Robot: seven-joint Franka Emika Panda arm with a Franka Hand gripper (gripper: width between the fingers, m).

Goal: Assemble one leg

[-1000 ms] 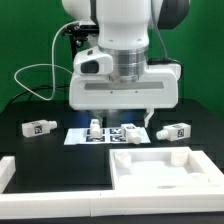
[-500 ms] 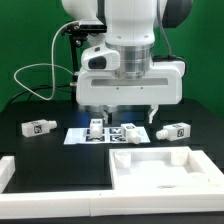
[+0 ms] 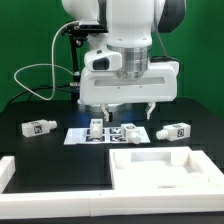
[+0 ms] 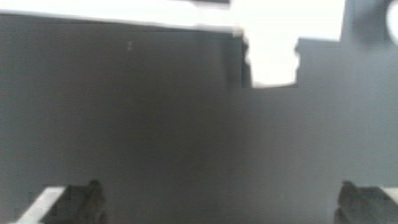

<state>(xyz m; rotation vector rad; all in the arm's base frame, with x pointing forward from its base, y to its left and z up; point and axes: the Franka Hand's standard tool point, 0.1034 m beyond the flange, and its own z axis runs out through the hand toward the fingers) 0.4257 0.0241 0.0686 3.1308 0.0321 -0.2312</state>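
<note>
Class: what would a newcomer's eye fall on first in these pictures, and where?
The big white arm fills the upper middle of the exterior view, its open pincer hanging above the marker board. Four small tagged legs lie in a row beneath it; a large rimmed white panel sits nearer the camera.

You see the marker board [image 3: 75,137] flat on the black table [image 3: 45,152]. Nearer the camera, toward the exterior view's right, lies the large white panel [image 3: 119,170] with a raised rim. A green backdrop [image 3: 25,40] stands behind.
</note>
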